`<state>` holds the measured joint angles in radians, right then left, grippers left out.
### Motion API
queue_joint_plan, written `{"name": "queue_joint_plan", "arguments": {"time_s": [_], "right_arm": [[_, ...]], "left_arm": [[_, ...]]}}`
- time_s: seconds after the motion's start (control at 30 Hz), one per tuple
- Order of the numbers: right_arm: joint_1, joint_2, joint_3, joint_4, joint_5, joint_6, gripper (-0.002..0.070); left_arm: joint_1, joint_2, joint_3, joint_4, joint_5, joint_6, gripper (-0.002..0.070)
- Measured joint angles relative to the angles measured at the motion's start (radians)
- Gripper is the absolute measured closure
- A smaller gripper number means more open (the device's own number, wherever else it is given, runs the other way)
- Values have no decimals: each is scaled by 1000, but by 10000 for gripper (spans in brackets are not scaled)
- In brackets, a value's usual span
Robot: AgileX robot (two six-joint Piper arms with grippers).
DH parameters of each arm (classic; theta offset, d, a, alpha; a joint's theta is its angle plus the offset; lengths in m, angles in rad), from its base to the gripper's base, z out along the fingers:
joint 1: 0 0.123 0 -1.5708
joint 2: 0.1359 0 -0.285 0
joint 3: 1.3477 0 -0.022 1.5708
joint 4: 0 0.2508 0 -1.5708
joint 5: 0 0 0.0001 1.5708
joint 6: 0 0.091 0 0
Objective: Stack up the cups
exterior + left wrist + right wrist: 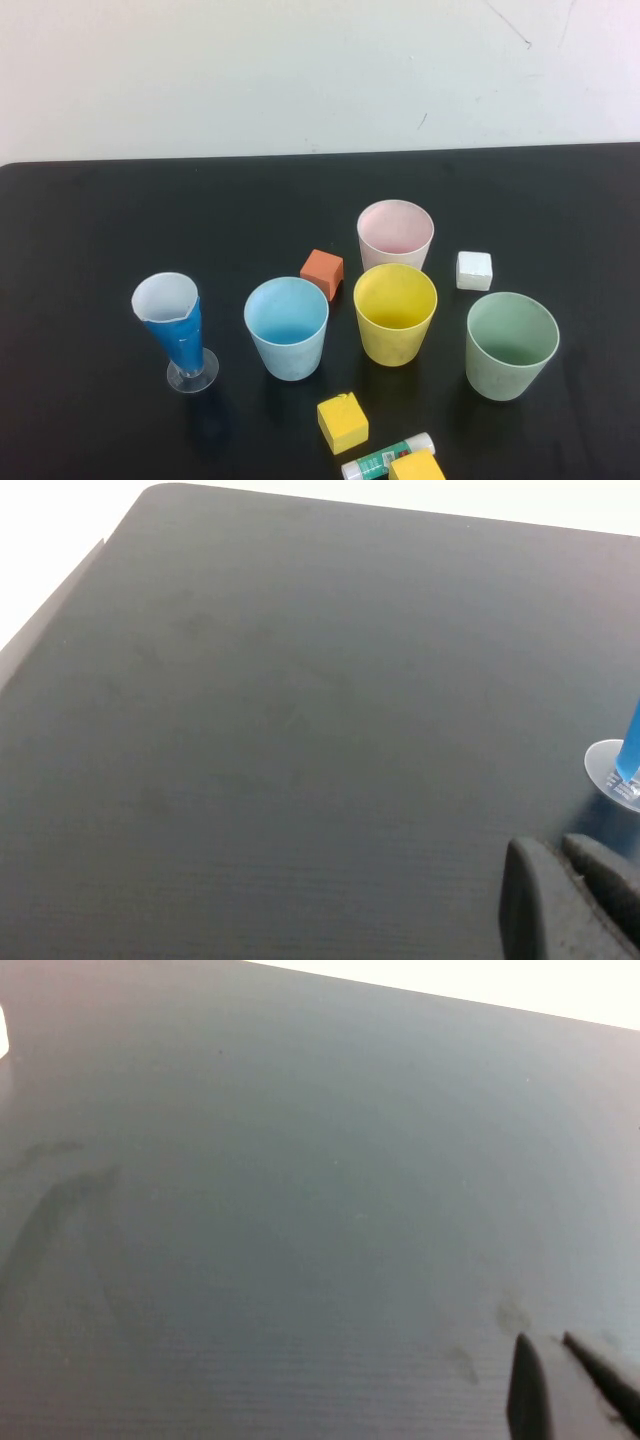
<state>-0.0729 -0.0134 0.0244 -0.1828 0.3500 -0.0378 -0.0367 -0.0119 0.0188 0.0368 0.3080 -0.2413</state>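
Nothing is stacked yet: all four cups stand upright and apart on the black table (80,220), so the step in hand is judged to be the first pickup, and it would go best if one cup is gripped by its rim wall, lifted clear of its neighbours, centred over another and lowered straight so the tapers nest without tipping. Going left to right in the high view, the narrow blue glass (175,330) at lower left is no part of the stack and should be left alone; the light blue cup (287,328) stands just right of it at lower centre, with an orange block (322,273) close behind it. The yellow cup (395,313) sits right of centre, with the pink cup (395,235) just behind it, near but with no contact to be seen, so a jaw going between them risks nudging one. A white block (474,270) lies further right, and the green cup (510,345) stands at the lower right, well clear and the easiest to reach. A yellow block (343,422), a glue stick (388,457) and a second yellow block (417,467) lie along the bottom edge. Neither arm shows in the high view. The left gripper (560,900) appears at the lower right of its wrist view, high over bare table near the glass's clear foot, its jaws close together and holding nothing. The right gripper (560,1385) appears likewise at the lower right of its view over bare table, jaws nearly closed and empty.
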Motion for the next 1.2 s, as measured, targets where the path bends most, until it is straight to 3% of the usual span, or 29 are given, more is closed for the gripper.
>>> {"name": "queue_joint_plan", "arguments": {"time_s": [0.6,0.73,0.97,1.1,1.2], "right_arm": [[0,0,0,24,0,12,666],[0,0,0,155,-24,72,666],[0,0,4,536,-102,235,666],[0,0,4,592,-112,249,666],[0,0,4,601,-128,251,666]], "left_arm": [[0,0,0,35,2,-2,676],[0,0,0,35,2,-2,676],[0,0,0,35,2,-2,676],[0,0,0,40,-3,-9,676],[0,0,2,-105,-52,-105,676]]}}
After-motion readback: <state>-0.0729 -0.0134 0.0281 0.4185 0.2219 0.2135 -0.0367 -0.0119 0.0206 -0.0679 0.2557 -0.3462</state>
